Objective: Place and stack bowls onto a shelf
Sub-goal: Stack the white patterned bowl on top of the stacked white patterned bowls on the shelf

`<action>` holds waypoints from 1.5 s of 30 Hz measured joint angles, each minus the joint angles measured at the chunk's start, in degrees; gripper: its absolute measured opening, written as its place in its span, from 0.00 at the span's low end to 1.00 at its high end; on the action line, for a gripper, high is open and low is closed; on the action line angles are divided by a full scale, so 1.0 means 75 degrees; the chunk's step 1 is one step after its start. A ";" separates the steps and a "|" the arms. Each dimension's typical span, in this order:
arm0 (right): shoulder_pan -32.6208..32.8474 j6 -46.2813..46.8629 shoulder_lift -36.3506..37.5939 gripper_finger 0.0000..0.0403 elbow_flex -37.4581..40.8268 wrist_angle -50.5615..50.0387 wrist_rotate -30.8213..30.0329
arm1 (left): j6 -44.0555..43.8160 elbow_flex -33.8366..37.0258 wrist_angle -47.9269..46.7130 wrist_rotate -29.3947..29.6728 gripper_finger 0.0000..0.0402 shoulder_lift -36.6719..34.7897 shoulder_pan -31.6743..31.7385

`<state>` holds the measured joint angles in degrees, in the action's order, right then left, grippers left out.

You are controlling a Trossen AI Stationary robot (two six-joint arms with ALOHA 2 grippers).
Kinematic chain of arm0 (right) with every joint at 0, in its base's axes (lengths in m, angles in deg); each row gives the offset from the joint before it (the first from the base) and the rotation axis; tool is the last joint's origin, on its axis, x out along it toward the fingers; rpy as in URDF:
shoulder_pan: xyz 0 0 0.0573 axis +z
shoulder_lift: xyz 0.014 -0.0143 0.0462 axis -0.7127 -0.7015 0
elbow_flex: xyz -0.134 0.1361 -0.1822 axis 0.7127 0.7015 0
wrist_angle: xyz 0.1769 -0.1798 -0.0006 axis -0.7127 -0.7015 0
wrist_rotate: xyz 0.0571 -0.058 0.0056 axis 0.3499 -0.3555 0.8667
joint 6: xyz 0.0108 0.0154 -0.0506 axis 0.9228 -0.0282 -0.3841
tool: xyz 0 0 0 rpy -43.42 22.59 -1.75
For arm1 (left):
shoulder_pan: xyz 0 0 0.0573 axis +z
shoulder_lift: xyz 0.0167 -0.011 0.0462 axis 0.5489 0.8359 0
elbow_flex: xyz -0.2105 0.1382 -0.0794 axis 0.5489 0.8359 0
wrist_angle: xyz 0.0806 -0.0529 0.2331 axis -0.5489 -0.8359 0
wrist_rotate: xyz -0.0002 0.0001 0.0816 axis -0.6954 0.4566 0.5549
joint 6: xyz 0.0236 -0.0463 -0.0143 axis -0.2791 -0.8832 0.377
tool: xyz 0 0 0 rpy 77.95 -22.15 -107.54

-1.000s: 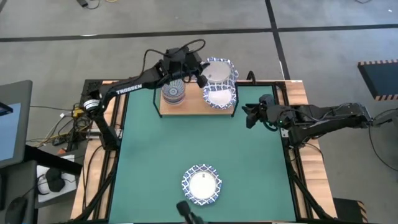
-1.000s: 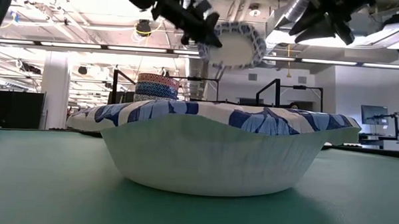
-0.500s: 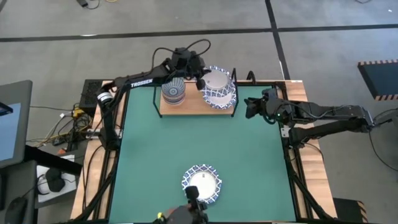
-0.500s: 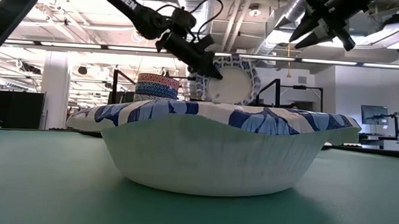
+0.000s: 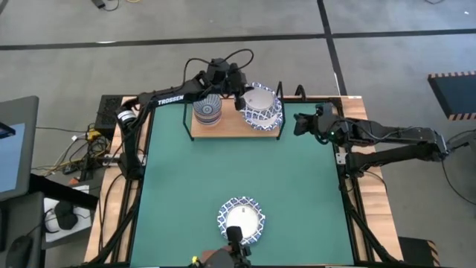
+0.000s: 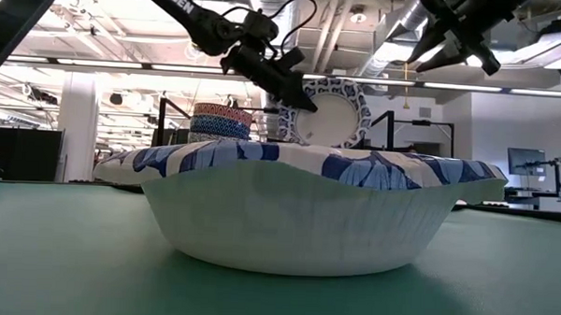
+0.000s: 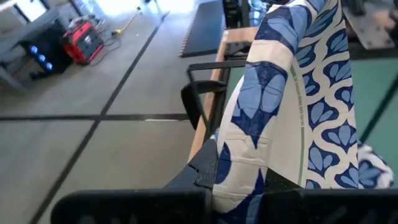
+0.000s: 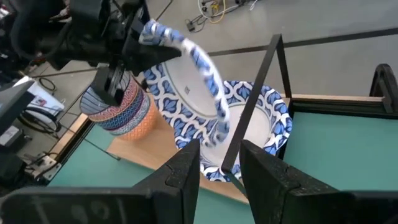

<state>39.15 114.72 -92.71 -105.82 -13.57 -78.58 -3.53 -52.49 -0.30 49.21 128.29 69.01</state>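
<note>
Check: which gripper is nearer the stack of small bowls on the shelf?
Left. The left gripper is just beside the small-bowl stack, gripping a tilted patterned bowl. The right gripper hangs off the shelf's far end.

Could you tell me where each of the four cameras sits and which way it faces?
High view: overhead, straight down; both arms, the shelf, the near bowl.
Low view: table height, looking across; near bowl up close, arms overhead.
Left wrist view: on the left arm; left gripper shut on the tilted bowl.
Right wrist view: on the right arm; right gripper fingers, shelf, colourful stack.
All share the tilted bowl.
</note>
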 joint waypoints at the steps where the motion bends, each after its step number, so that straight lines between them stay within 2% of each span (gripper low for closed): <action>1: -0.0042 0.0003 0.0000 0.34 0.0000 0.0000 0.0000 | 0.0173 0.0000 -0.0023 -0.0001 0.00 0.0000 -0.0023; 9: -0.0187 0.0003 0.0000 0.34 0.0000 0.0002 -0.0003 | 0.1294 0.0000 -0.0337 -0.0060 0.04 0.0000 -0.0060; 17: -0.0197 0.0000 0.0000 0.34 0.0000 0.0000 -0.0005 | 0.1288 0.0000 -0.0452 -0.0310 0.11 -0.0003 -0.0060; 26: -0.0283 -0.0003 -0.0007 0.34 0.0000 0.0000 -0.0005 | 0.1233 0.0000 -0.1202 -0.0218 0.12 -0.0003 -0.0060; 38: -0.0272 0.0131 -0.0449 0.34 -0.0013 0.0169 0.0008 | -0.0521 0.0000 -0.1224 -0.0077 0.13 -0.0009 -0.0008; 45: -0.0286 0.0199 -0.0721 0.34 -0.0006 0.0297 0.0207 | -0.2119 0.0000 -0.1185 -0.0079 0.18 -0.0012 0.0223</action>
<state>37.01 116.21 -98.12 -105.87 -11.34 -77.02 -19.42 -52.49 -9.18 48.61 128.20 70.68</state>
